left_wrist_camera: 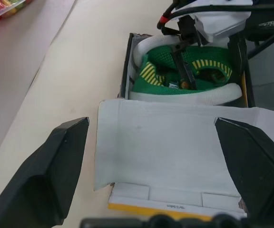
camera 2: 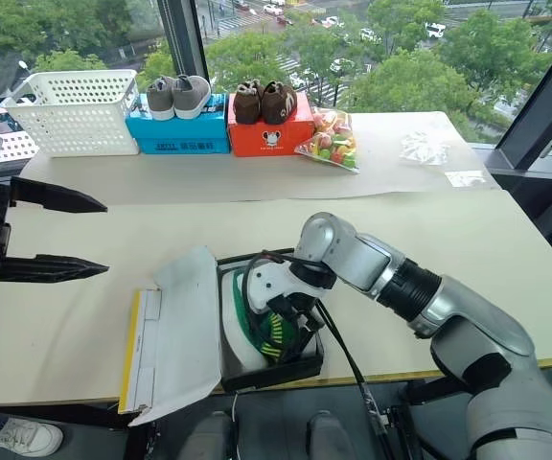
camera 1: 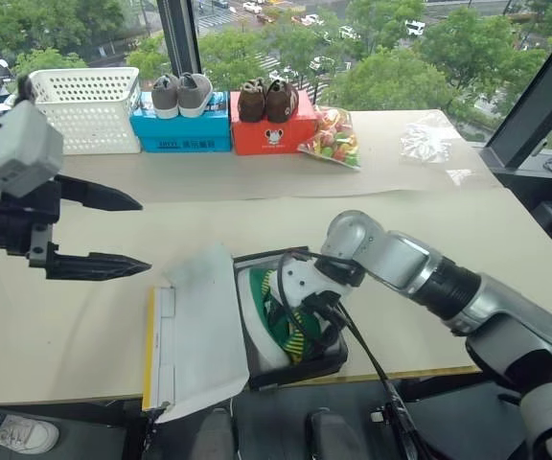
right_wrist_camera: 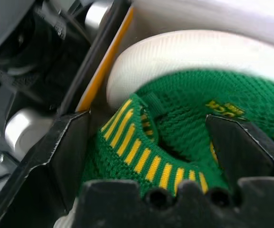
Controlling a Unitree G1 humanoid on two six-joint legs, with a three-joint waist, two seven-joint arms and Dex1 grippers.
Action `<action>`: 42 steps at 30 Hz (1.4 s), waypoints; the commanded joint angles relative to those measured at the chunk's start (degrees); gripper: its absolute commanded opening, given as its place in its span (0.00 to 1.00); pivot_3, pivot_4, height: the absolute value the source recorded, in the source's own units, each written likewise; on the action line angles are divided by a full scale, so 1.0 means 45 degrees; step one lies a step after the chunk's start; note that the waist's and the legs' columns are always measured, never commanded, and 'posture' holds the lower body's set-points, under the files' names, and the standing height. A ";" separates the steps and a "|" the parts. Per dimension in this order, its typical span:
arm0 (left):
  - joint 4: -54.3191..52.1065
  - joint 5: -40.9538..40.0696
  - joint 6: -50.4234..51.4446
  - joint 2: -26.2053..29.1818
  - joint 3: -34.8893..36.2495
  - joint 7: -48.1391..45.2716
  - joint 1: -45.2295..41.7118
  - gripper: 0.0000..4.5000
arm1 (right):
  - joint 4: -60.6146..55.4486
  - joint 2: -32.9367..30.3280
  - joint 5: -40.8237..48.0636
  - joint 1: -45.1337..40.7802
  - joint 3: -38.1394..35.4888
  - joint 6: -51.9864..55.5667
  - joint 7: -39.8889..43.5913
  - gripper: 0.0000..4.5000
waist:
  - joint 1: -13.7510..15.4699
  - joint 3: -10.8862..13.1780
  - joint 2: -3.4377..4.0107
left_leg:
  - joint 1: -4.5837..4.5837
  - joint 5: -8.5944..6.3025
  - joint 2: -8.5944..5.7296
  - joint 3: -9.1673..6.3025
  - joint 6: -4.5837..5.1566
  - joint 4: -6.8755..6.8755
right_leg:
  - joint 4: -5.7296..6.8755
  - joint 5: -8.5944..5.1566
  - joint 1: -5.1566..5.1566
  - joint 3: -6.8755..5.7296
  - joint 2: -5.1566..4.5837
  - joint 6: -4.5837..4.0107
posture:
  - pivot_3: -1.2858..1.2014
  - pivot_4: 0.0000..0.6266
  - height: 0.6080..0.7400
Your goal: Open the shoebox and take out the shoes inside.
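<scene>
Beige table (camera 1: 65, 326) holds the open shoebox (camera 1: 257, 369) at its near edge, lid flipped left, green shoes (left_wrist_camera: 184, 78) inside. Right gripper (right_wrist_camera: 151, 142) reaches into the box, fingers spread astride one shoe; left gripper (camera 1: 113, 233) hovers wide open to the left.

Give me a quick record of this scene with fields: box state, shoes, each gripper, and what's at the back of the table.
shoebox: open, lid folded out flat toward the robot's left
shoes: green, white soles, inside the box
right gripper: open, fingers either side of a shoe's collar, down in the box
left gripper: open, raised above the table, holding nothing
back of table: white basket, grey pair on blue box, brown pair on orange-red box
</scene>
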 commanded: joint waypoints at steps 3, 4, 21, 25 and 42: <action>-0.0544 -0.0299 0.0518 0.0263 0.1320 0.0217 0.0395 1.00 | 0.0351 -0.0407 0.0155 -0.0526 0.1239 -0.1072 0.0633 0.88 | 0.0002 -0.0002 -0.0003 | 0.0017 0.0000 -0.0001 0.0001 -0.0001 0.0001 | 0.0002 -0.0004 0.0012 0.0000 0.0000 0.0005 | 0.52 0.24 1.00; -0.0578 -0.0335 0.0543 0.0267 0.1380 0.0239 0.0446 1.00 | 0.0397 -0.0394 0.0220 -0.0575 0.1261 -0.1055 0.0633 0.84 | 0.0006 -0.0003 -0.0005 | 0.0021 0.0000 0.0000 0.0000 -0.0001 0.0001 | 0.0002 -0.0004 0.0017 0.0000 0.0000 0.0005 | 0.52 0.24 1.00; -0.0006 -0.0520 -0.0545 0.0468 0.0269 0.0535 -0.0202 1.00 | 0.1048 0.0867 -0.0642 -0.0472 -0.1017 -0.1457 -0.0041 0.01 | -0.0037 -0.0002 -0.0003 | 0.0021 0.0000 0.0001 0.0000 -0.0001 0.0001 | 0.0016 0.0001 0.0007 0.0002 0.0005 -0.0005 | 0.52 0.24 1.00; 0.0134 -0.0522 -0.0727 0.0482 0.0004 0.0550 -0.0369 1.00 | 0.2287 0.2033 -0.1599 -0.0521 -0.2074 -0.2031 -0.1140 0.01 | -0.0064 -0.0002 -0.0003 | 0.0019 0.0000 0.0002 0.0001 -0.0002 -0.0002 | 0.0019 0.0004 -0.0001 0.0005 0.0009 -0.0011 | 0.52 0.24 1.00; 0.0645 -0.0423 -0.1364 0.0417 -0.1231 0.0510 -0.1380 1.00 | 0.5041 0.4334 -0.2280 -0.1682 -0.6571 -0.1859 -0.3244 0.01 | -0.0030 0.0004 -0.0002 | 0.0003 -0.0001 0.0001 -0.0002 -0.0004 -0.0021 | 0.0010 0.0025 -0.0010 0.0006 0.0009 -0.0049 | 0.52 0.24 1.00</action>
